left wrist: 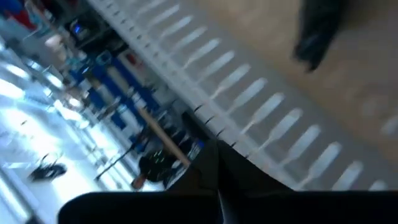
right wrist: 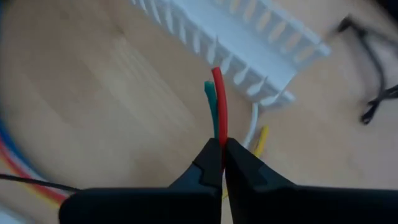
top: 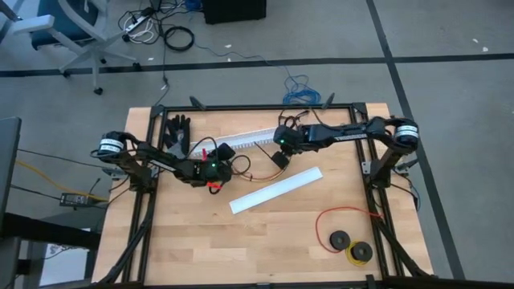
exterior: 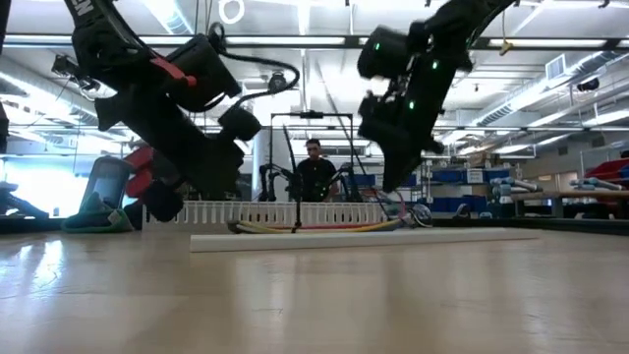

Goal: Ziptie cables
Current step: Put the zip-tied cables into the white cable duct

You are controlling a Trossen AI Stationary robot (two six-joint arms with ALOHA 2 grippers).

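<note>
Right now I have both arms over the back half of the bench (top: 201,241), facing each other across the long white slotted channel (top: 241,142). My right gripper (right wrist: 222,163) is pinched tight on the cables (right wrist: 217,102): through its wrist camera a red wire and a green one stand up out of the closed fingertips, with a white and a yellow wire just behind them and the end of the slotted channel beyond. From above, that gripper (top: 279,144) sits near the channel's far end, and a thin strand of the cables trails across the wood toward the left arm. My left gripper (left wrist: 217,180) is closed too, its fingers meeting in a point, and I see nothing between them; the slotted channel runs close in front of it. From above, the left gripper (top: 221,156) hovers just beside the channel's near end. A flat white strip (top: 277,190) lies well apart in the middle of the bench, and a red wire loop (top: 341,218) with black spools (top: 340,239) sits by the front right corner. Level with the bench, a person (exterior: 314,172) stands in the room behind.
</note>
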